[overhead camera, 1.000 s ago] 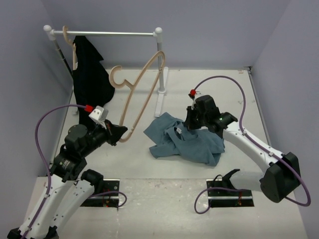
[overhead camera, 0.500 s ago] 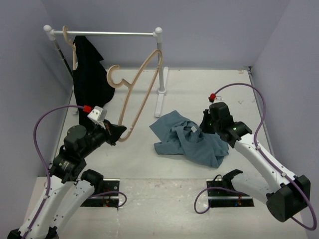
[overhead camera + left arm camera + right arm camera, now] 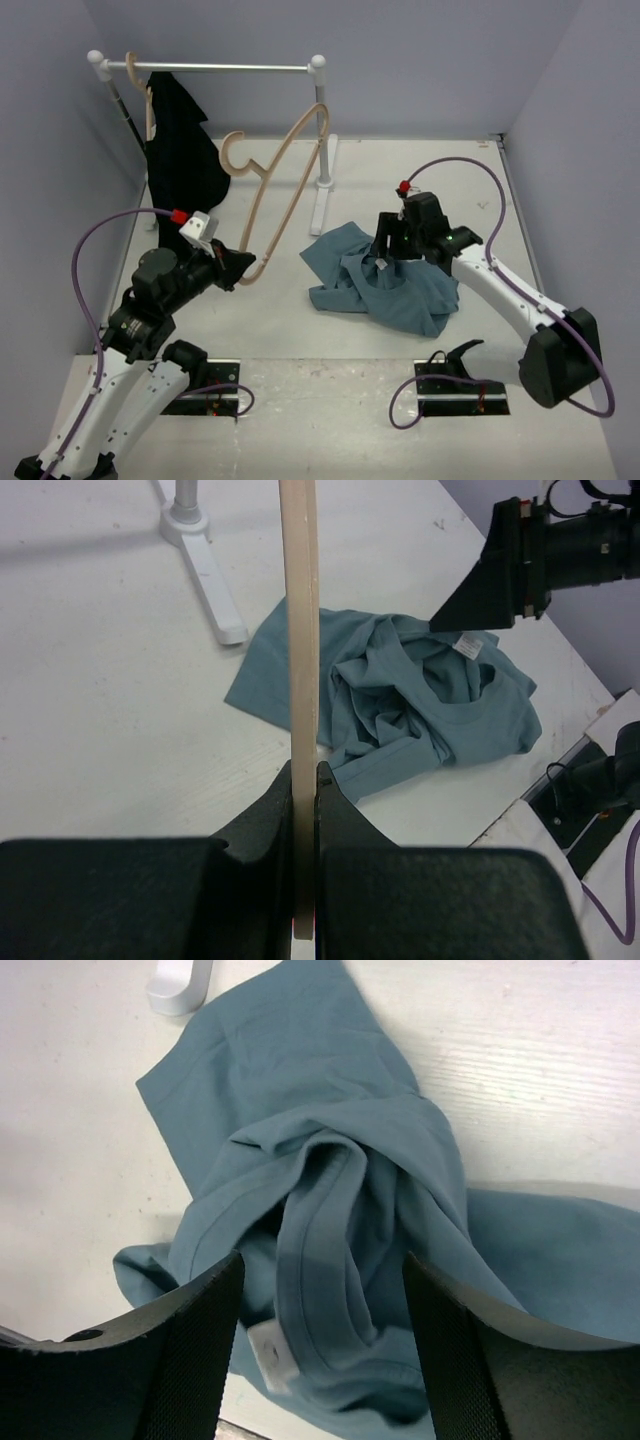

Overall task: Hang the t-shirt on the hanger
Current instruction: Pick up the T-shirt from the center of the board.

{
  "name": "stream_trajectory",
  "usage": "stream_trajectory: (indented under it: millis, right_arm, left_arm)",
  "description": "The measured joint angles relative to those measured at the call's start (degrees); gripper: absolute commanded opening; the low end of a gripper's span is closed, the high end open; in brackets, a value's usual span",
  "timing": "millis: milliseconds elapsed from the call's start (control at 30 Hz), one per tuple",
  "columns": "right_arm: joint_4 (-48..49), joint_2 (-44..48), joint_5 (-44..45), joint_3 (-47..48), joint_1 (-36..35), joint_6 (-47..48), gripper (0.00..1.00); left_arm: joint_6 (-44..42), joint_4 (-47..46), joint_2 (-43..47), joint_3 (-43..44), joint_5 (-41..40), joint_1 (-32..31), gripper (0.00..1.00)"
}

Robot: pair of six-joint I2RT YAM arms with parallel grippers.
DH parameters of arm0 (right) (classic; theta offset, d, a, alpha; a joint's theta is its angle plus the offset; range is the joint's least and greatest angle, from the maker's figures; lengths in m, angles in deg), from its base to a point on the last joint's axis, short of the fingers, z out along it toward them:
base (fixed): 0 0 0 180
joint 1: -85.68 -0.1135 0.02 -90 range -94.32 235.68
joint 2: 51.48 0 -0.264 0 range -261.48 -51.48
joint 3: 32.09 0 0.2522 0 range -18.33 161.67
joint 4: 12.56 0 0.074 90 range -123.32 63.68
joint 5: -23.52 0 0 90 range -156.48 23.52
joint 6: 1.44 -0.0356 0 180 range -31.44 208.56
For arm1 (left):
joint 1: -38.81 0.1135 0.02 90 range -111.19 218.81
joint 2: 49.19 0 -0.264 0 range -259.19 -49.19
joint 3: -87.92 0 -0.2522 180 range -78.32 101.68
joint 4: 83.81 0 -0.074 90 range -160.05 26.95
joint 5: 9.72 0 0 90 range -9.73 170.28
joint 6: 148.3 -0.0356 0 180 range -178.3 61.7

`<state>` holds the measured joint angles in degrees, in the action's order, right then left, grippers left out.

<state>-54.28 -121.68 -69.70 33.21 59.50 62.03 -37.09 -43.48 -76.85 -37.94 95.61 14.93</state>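
Fingers (image 3: 190, 1350) of the right hand (image 3: 322, 1265) stand wide apart, one on either side of the collar (image 3: 320, 1220) of the t-shirt (image 3: 300, 1090). The white label (image 3: 270, 1352) lies just beside one finger. The t-shirt is crumpled mid-bench (image 3: 250, 320), a little toward the right edge, near the rack foot (image 3: 322, 205). The left hand (image 3: 305, 780) is clamped tight on one end of the hanger (image 3: 300, 630), which is tilted above the bench's left half, apart from the t-shirt.
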Motion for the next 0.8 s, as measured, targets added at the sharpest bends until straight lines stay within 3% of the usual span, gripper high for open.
stream_trajectory:
  millis: [100, 200, 267, 467, 800]
  right_arm:
    - [1.12, -5.06, -1.29, 0.62, -0.02, 0.23, 0.49]
    - [1.22, -7.35, -2.64, 0.51, -0.01, 0.49, 0.08]
    - [1.35, -7.8, -3.09, 0.51, 0.0, 0.59, 0.01]
    - [0.49, -7.78, -0.94, 2.64, 0.0, 0.89, 0.0]
    - [-1.03, -9.05, 16.84, 22.04, 1.19, 2.6, 0.0]
  left_arm:
    - [0.0, -0.02, -0.02, 0.0, 0.2, 0.0, 0.0]
    - [0.0, -0.02, 0.02, 0.0, 0.88, 0.0, 0.0]
    - [0.02, -0.02, -0.03, 0.0, 1.86, 0.0, 0.0]
    - [0.38, -0.05, -0.88, 0.0, 6.64, 0.0, 0.0]
    - [7.64, -5.35, -5.39, 0.0, 18.93, -0.04, 0.0]
